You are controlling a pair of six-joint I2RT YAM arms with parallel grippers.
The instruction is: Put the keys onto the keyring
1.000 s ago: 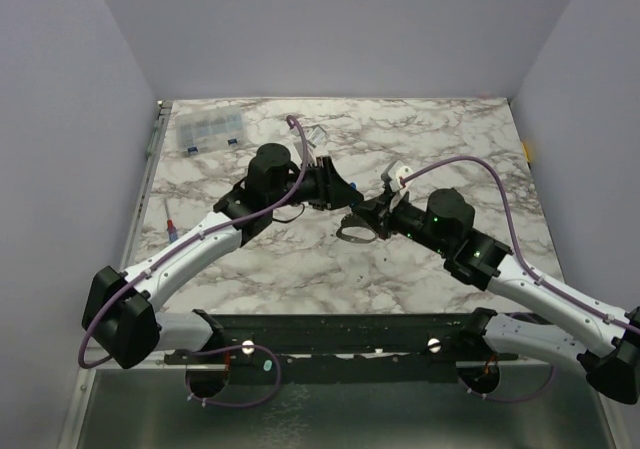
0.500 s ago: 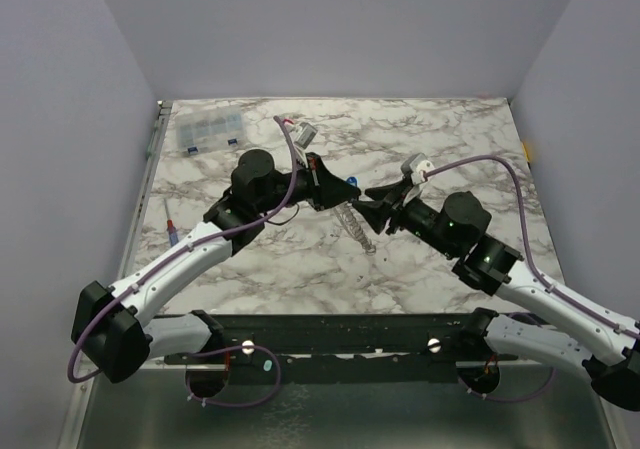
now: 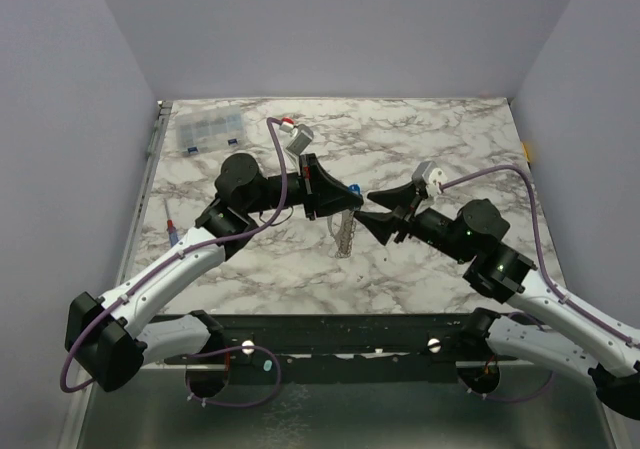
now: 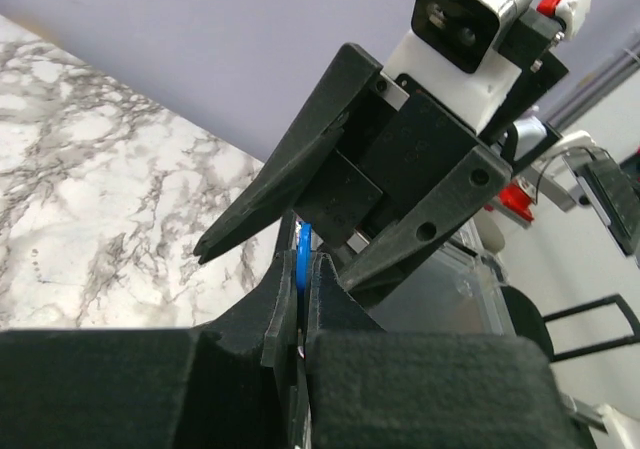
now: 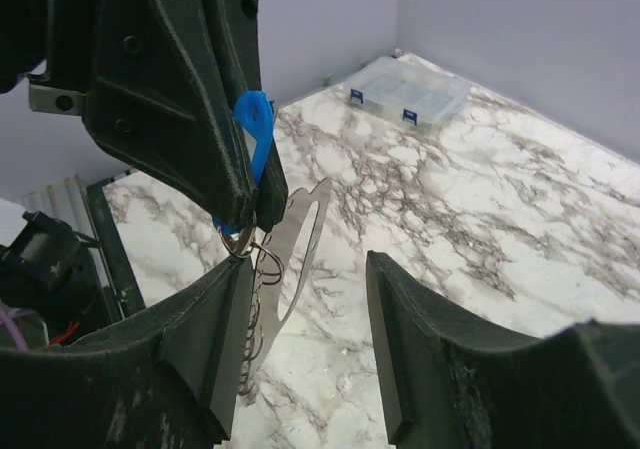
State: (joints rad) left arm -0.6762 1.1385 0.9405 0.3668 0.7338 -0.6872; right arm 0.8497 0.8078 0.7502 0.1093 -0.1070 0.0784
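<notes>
Right hand (image 3: 368, 211) opened; keyring (image 5: 300, 231) dangles midair.

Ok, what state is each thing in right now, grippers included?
Left gripper: jaws shut on the blue tag, raised in the air.
Right gripper: jaws open, holding nothing.
Keyring: hanging below the tag.
Compartment box: lid closed, far left.
Screwdriver: lying flat, left side.

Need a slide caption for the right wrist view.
Left gripper pinches the keyring by its blue tag, metal pieces dangling before the open right gripper; compartment box behind on marble table.
</notes>
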